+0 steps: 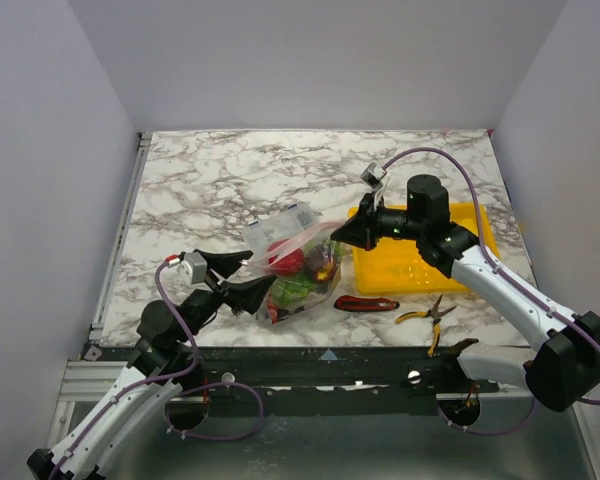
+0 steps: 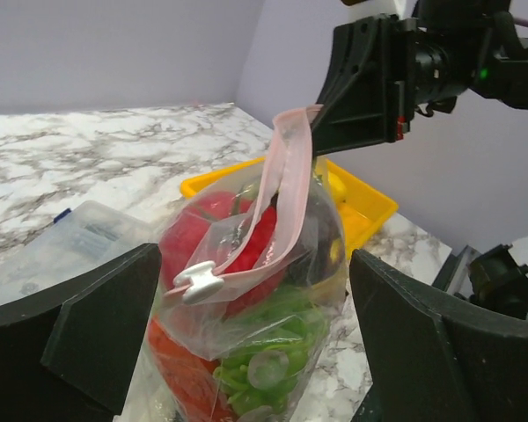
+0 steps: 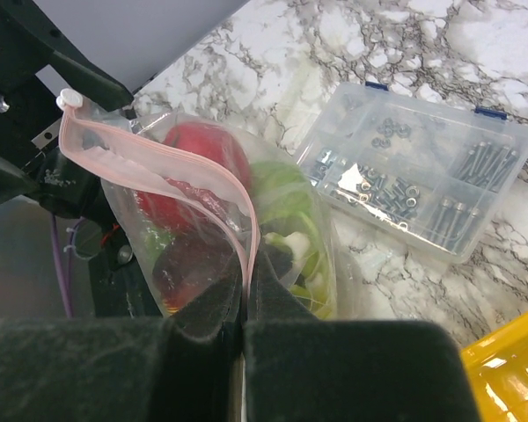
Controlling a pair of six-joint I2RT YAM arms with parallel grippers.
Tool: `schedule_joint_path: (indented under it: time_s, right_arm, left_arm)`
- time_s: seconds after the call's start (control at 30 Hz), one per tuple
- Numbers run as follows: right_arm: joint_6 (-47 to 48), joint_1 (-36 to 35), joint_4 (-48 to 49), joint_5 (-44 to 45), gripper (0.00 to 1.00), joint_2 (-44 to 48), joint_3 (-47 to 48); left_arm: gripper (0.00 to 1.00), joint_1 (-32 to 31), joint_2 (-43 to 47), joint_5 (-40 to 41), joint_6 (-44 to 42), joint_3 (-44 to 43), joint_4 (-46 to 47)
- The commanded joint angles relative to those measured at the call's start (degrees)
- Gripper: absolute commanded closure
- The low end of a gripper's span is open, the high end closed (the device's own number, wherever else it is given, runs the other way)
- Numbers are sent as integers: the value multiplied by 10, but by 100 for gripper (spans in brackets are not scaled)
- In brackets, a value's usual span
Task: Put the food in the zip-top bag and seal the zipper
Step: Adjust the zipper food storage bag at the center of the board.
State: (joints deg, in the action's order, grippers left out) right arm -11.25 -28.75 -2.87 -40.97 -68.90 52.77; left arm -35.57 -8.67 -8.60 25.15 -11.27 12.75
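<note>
The clear zip-top bag (image 1: 302, 282) stands on the marble table, filled with the food: a red tomato (image 3: 202, 145), green pieces (image 2: 264, 352) and a dark eggplant (image 3: 194, 264). Its pinkish-red zipper (image 2: 286, 193) runs up from a white slider (image 2: 198, 280) to my right gripper (image 3: 246, 294), which is shut on the strip's far end and holds it raised. My left gripper (image 2: 251, 334) is open, with one jaw on each side of the bag, near the slider end. The mouth gapes between the two strip halves in the right wrist view.
A yellow tray (image 1: 420, 270) lies under the right arm. A red-handled knife (image 1: 365, 303) and yellow-handled pliers (image 1: 425, 315) lie near the front edge. A clear compartment box (image 3: 418, 180) of small parts sits just behind the bag.
</note>
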Motion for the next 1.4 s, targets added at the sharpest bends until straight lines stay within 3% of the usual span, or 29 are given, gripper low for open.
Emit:
schedule_joint_path:
  time_s: [0.0, 0.13, 0.3, 0.53, 0.63, 0.67, 0.77, 0.8, 0.97, 1.03, 1.17, 1.37]
  right_arm:
    - [11, 3, 2, -25, 100, 15, 17]
    - [20, 3, -3, -29, 100, 12, 18]
    - [28, 4, -14, -34, 100, 13, 27]
    - [36, 4, -30, -32, 100, 11, 39]
    - [40, 4, -34, -31, 100, 8, 40]
    - [44, 4, -39, -29, 99, 7, 41]
    - [63, 4, -74, -10, 86, 3, 56]
    - [74, 4, -97, -6, 80, -2, 69]
    - [132, 2, -214, 13, 29, -21, 141]
    - [159, -12, -228, 7, 19, -12, 154]
    - [238, -90, -219, 58, 7, 21, 159]
    - [300, -145, -203, -11, 6, -24, 218]
  left_arm:
    - [13, 4, -21, -93, -18, -28, 20]
    - [27, 4, -60, -103, -61, -81, -97]
    - [48, 3, -54, -89, -94, -83, -126]
    - [48, 3, -68, -97, -136, -106, -180]
    - [58, 3, -77, -86, -143, -108, -175]
    - [69, 3, -80, -74, -144, -112, -175]
    - [100, 3, -81, -52, -144, -123, -171]
    - [100, 4, -82, -53, -143, -128, -168]
    - [100, 3, -91, -78, -141, -148, -153]
    - [100, 3, -93, -91, -147, -151, -149]
    - [100, 3, -108, -125, -163, -166, -154]
    - [100, 3, -133, -146, -178, -195, -184]
